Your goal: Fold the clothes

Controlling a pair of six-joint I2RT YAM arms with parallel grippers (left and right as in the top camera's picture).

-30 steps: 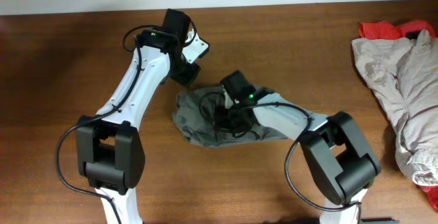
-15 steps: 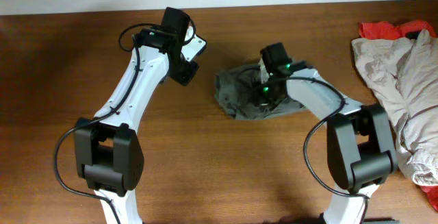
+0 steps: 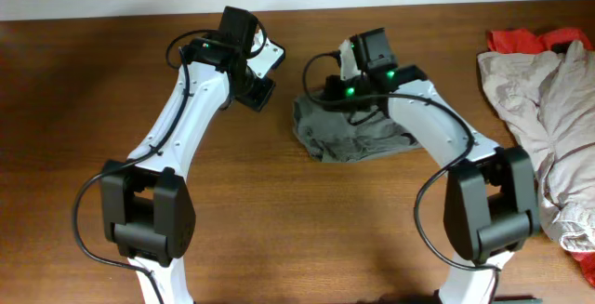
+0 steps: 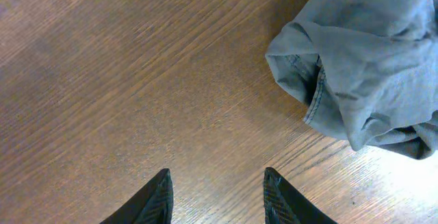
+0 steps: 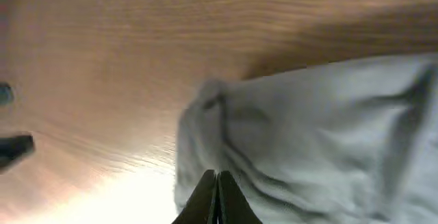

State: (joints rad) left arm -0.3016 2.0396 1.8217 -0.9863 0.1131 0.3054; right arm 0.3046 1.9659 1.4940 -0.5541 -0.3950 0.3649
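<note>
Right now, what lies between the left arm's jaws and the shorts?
Only bare wooden table: the left wrist view shows nothing from the left gripper, jaws apart, up to the shorts and their crumpled edge. Overhead agrees.

The left arm (image 3: 186,109) and right arm (image 3: 435,125) are white with black joints and cables; the left gripper (image 4: 216,172) is black.

Grey-olive shorts (image 3: 358,137), brown table (image 3: 93,109), beige garment (image 3: 539,109), red cloth (image 3: 521,39).
</note>
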